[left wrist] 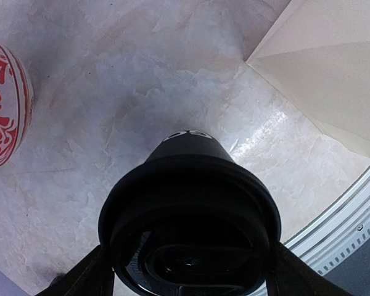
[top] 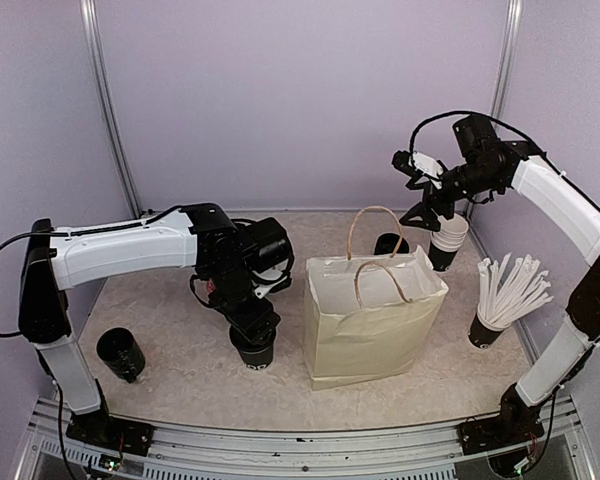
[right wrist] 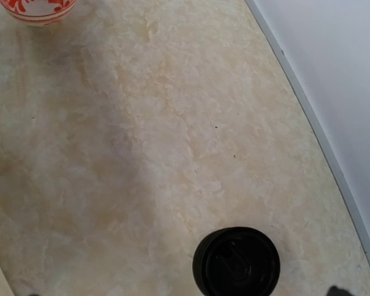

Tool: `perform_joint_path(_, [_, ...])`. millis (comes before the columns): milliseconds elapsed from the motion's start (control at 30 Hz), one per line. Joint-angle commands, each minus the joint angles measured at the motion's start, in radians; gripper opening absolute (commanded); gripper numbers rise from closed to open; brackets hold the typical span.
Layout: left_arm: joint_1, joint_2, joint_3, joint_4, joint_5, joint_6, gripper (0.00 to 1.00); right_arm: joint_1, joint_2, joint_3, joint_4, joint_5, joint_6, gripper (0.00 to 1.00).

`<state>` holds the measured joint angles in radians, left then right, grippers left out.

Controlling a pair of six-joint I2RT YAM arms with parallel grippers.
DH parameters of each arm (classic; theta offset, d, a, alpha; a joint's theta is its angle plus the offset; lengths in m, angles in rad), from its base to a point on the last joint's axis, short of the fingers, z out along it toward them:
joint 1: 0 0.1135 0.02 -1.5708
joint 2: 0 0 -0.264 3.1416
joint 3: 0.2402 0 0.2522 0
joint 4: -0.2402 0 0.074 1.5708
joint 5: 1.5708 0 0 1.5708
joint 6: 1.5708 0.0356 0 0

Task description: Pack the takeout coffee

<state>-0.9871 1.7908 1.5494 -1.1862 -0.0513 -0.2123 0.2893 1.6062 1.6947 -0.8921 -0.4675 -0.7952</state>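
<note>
Near the bag (top: 370,330), clear of its edge, left hand (top: 252,338) clamped on lidded cup (top: 256,356), right hand (top: 422,212) spread aloft.

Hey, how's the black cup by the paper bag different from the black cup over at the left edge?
The bag-side cup has a lid; the left-edge cup has one too. The first sits between the fingers of the left gripper; the second stands alone. Both are black and upright.

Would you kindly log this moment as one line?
left gripper: grips lidded cup | right gripper: open, high near stack | bag: upright, open
</note>
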Motion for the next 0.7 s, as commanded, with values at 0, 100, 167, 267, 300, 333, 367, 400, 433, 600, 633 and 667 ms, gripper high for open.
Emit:
perform_joint_path(0, [0.007,0.027,-0.007,0.029,0.024,0.021,0.82,-0.010,-0.031,-0.018,0.002,-0.006,-0.005,0.99])
perform_joint_path(100, [0.008,0.033,-0.011,0.032,0.019,0.023,0.82,-0.010,-0.032,-0.018,0.002,-0.007,-0.004,0.99])
perform_joint_path(167, [0.007,0.034,-0.011,0.033,0.019,0.023,0.81,-0.010,-0.031,-0.018,0.001,-0.007,-0.004,0.99])
perform_joint_path(267, [0.007,0.029,-0.001,0.025,0.020,0.019,0.78,-0.010,-0.031,-0.013,-0.003,-0.008,-0.004,0.99])
perform_joint_path(300, [0.007,0.026,0.004,0.018,0.018,0.015,0.76,-0.010,-0.032,-0.009,-0.006,-0.011,-0.004,0.99])
perform_joint_path(333, [0.008,0.022,0.009,0.011,0.012,0.013,0.76,-0.010,-0.032,-0.003,-0.009,-0.015,-0.002,0.99])
perform_joint_path(367, [0.008,0.016,0.015,0.004,0.002,0.009,0.75,-0.010,-0.032,0.005,-0.012,-0.020,0.002,0.99])
perform_joint_path(400, [0.009,0.006,0.018,-0.003,-0.009,0.005,0.75,-0.010,-0.032,0.015,-0.011,-0.026,0.009,0.99])
perform_joint_path(433, [0.013,-0.002,0.026,-0.007,-0.021,-0.003,0.75,-0.010,-0.031,0.031,-0.013,-0.031,0.022,0.99])
perform_joint_path(600, [0.038,-0.064,0.097,-0.051,-0.082,-0.028,0.75,-0.010,-0.014,0.154,-0.079,-0.108,0.067,1.00])
perform_joint_path(633, [0.045,-0.076,0.115,-0.058,-0.092,-0.032,0.75,-0.010,-0.011,0.193,-0.105,-0.134,0.067,1.00])
perform_joint_path(667, [0.050,-0.085,0.132,-0.063,-0.101,-0.035,0.75,-0.010,-0.008,0.217,-0.132,-0.164,0.067,0.99])
